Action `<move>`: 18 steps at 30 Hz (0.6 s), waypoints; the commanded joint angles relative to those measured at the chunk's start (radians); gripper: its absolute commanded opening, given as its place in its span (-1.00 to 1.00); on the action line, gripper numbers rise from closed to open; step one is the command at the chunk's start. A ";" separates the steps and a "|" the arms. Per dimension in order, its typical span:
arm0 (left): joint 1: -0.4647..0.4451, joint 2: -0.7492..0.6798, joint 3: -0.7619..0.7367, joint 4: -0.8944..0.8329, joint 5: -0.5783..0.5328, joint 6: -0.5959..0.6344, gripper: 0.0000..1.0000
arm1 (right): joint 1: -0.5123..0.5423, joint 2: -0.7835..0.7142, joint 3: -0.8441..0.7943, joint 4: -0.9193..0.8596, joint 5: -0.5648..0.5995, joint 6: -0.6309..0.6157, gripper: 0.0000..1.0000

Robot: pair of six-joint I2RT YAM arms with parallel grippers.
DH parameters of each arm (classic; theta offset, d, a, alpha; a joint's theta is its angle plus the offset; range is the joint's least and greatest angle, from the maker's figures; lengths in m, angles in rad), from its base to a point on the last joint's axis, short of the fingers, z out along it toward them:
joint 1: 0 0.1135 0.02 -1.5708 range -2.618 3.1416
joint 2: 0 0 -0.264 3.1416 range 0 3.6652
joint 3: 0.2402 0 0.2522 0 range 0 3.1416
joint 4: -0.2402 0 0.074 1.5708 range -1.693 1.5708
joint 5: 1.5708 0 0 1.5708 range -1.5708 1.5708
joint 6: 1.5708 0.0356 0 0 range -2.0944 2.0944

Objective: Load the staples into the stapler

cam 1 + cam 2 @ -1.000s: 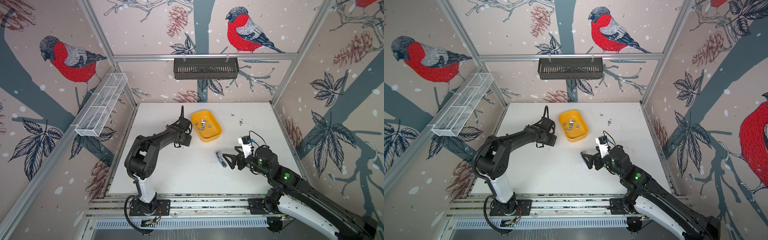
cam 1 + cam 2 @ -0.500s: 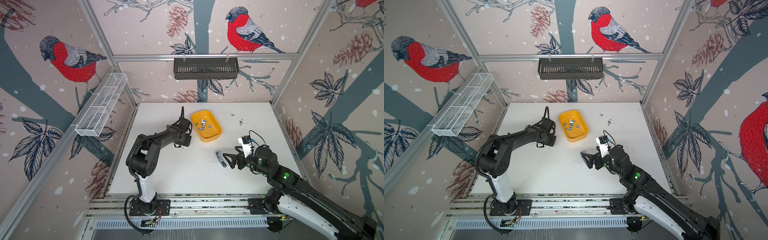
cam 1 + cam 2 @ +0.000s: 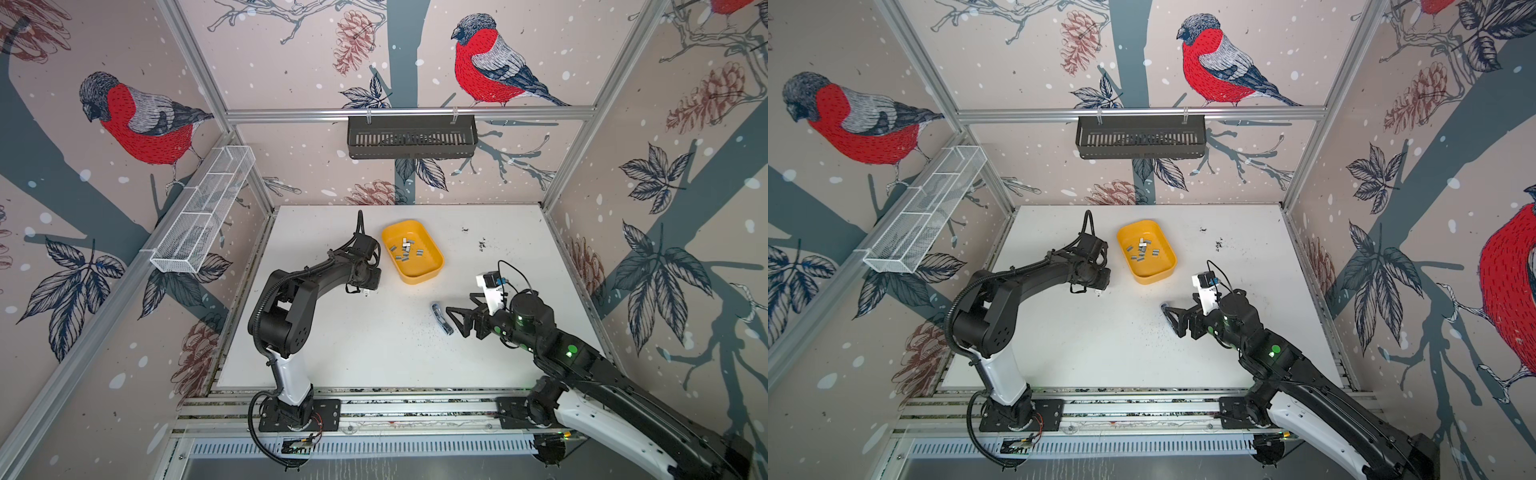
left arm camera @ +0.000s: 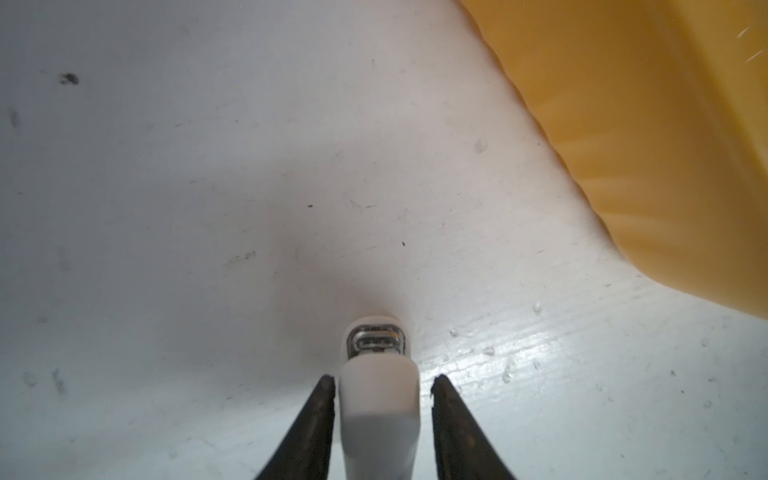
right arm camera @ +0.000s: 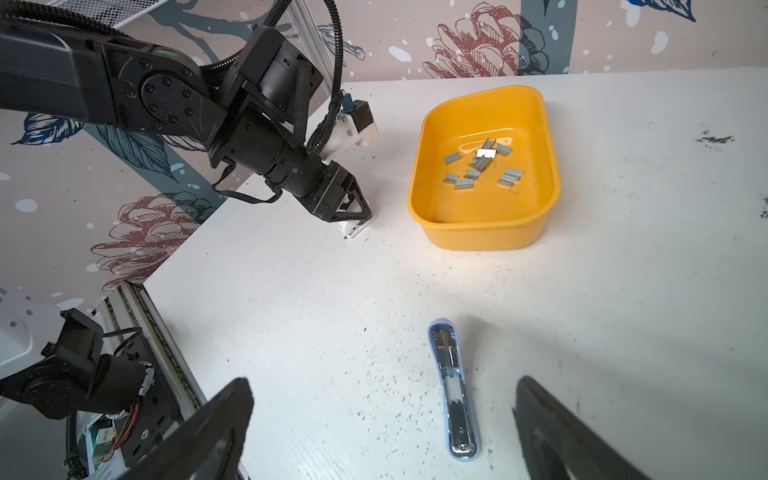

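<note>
The staples (image 5: 482,166) lie loose in a yellow tray (image 5: 478,237), and both top views show these staples (image 3: 405,250) there too. A light-blue stapler (image 5: 455,390) lies flat on the table with its metal channel facing up. My right gripper (image 5: 382,384) hovers wide open just before it, holding nothing. My left gripper (image 4: 382,380) points down at the table beside the tray. Its jaws straddle a small white piece with a metal-lined end (image 4: 378,399). Neither finger (image 4: 320,415) touches it yet and a thin gap shows on each side.
The tray's yellow wall (image 4: 644,145) rises close to the left gripper (image 3: 368,291). Small dark specks are scattered on the white table (image 3: 374,353) around the stapler (image 3: 441,318). A black basket (image 3: 411,137) and a white wire shelf (image 3: 203,208) hang on the walls.
The left jaws have drawn closer together around the white piece. Both arms stay almost where they were, and the right gripper remains wide open.
</note>
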 commanded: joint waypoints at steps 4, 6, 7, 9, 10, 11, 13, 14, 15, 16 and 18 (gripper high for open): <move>0.003 -0.002 0.001 0.014 0.016 -0.004 -0.32 | -0.002 0.001 -0.001 0.038 -0.007 0.007 0.96; 0.003 -0.002 0.001 0.013 0.014 -0.002 -0.36 | -0.003 0.000 -0.001 0.039 -0.010 0.007 0.96; 0.003 -0.002 0.001 0.014 0.013 -0.002 -0.39 | -0.004 0.002 -0.001 0.039 -0.010 0.007 0.96; 0.003 -0.002 0.001 0.013 0.012 -0.003 -0.44 | -0.005 0.001 -0.001 0.037 -0.012 0.008 0.96; 0.003 -0.003 0.002 0.013 0.011 -0.001 -0.50 | -0.005 0.000 -0.001 0.037 -0.013 0.009 0.96; 0.003 -0.004 0.004 0.012 0.011 0.000 -0.53 | -0.007 -0.001 -0.001 0.038 -0.012 0.008 0.96; 0.003 -0.009 0.003 0.012 0.012 0.004 -0.56 | -0.009 -0.001 -0.001 0.037 -0.013 0.009 0.96; 0.003 -0.012 0.004 0.013 0.013 0.007 -0.59 | -0.009 -0.001 0.000 0.037 -0.014 0.011 0.96; 0.003 -0.018 0.004 0.012 0.014 0.008 -0.61 | -0.010 -0.001 0.000 0.035 -0.016 0.011 0.96; 0.002 -0.026 0.005 0.011 0.020 0.012 -0.62 | -0.011 0.000 0.002 0.034 -0.014 0.012 0.96; 0.002 -0.043 0.004 0.014 0.040 0.021 -0.66 | -0.014 0.002 0.006 0.025 -0.009 0.017 0.96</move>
